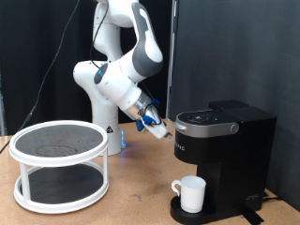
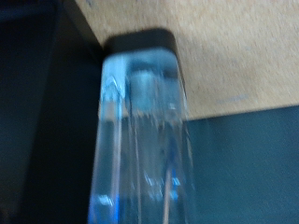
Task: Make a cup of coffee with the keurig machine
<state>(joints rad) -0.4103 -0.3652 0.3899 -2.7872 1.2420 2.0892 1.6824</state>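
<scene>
The keurig machine (image 1: 223,141) is a black box with a silver top panel, standing at the exterior view's right with its lid down. The cup (image 1: 190,193), a small white mug, stands on the machine's round drip base under the spout. My gripper (image 1: 157,127) hangs just off the machine's upper left edge, at lid height, fingers pointing towards it. In the wrist view the machine's clear water tank shows as one blurred, blue-lit column with a dark base, over a tan surface and dark shapes. The gripper (image 2: 142,45) is open, with nothing held between the fingers.
A white two-tier round stand (image 1: 60,161) with dark mesh shelves stands at the exterior view's left on the wooden table (image 1: 131,202). The arm's white base (image 1: 103,122) is behind it. A black curtain forms the backdrop.
</scene>
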